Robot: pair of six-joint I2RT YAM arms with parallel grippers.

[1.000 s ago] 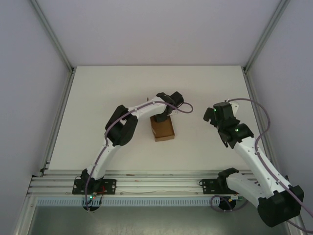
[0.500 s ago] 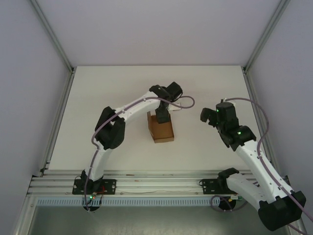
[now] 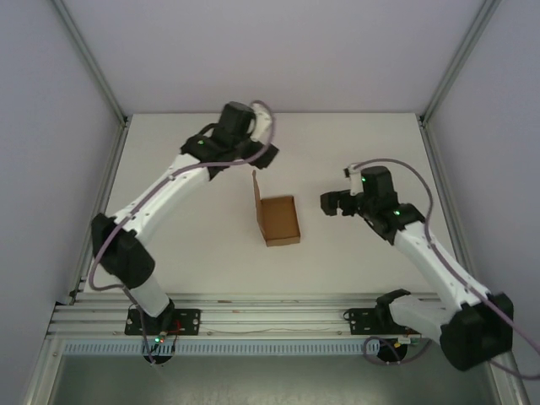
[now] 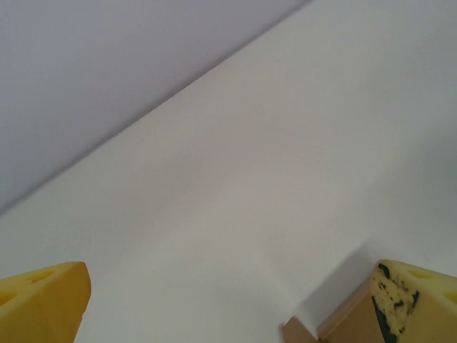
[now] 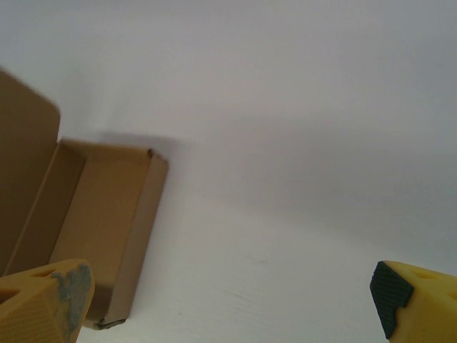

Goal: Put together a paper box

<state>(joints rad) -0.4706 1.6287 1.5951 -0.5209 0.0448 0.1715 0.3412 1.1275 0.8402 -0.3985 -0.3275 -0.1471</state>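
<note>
A white table (image 3: 169, 236) between pale walls carries the paper box (image 3: 280, 221) at its centre: a brown open tray with its lid flap upright along the left side. The left gripper (image 3: 263, 156) hovers spread behind the box, the right gripper (image 3: 331, 204) spread beside it. The left wrist view catches a box corner by one yellow finger (image 4: 414, 300). The right wrist view shows the tray's bare inside. Closing probably wants the lid folded over slowly while the tray is steadied.
</note>
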